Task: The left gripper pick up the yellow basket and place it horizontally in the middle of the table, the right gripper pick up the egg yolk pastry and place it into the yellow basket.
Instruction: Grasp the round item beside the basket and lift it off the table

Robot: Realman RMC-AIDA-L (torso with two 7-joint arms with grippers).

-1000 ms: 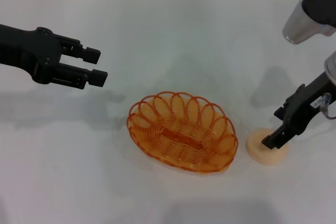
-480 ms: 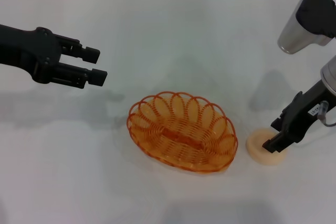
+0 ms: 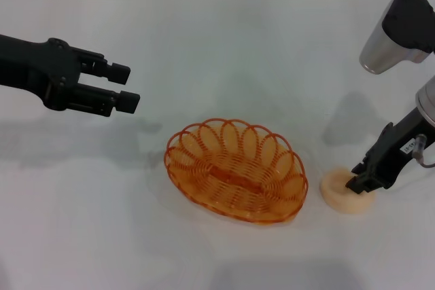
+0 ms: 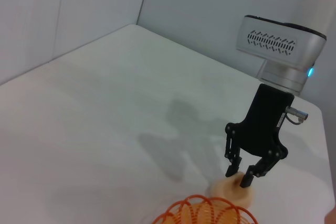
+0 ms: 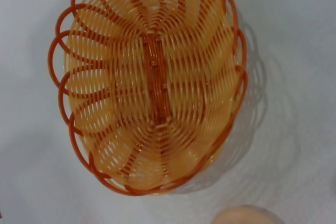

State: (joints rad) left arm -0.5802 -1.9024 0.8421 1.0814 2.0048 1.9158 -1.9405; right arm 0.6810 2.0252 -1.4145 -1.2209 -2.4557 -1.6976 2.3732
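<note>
The yellow basket (image 3: 234, 171) lies flat on the white table (image 3: 238, 39), near the middle; it also shows in the right wrist view (image 5: 152, 82) and its rim shows in the left wrist view (image 4: 202, 212). It is empty. The egg yolk pastry (image 3: 338, 195) rests on the table just right of the basket. My right gripper (image 3: 358, 183) is down on the pastry's top with its fingers drawn close and pinching it, seen in the left wrist view (image 4: 238, 178) over the pastry (image 4: 226, 192). My left gripper (image 3: 124, 86) is open and empty, above the table left of the basket.
The right arm's silver-and-black elbow (image 3: 397, 22) hangs over the table's right rear. A grey wall runs along the table's far edge. The pastry's edge shows in the right wrist view (image 5: 244, 216).
My right gripper has shifted a little to the right on the pastry and its fingers have drawn in. The left arm and the basket have not moved.
</note>
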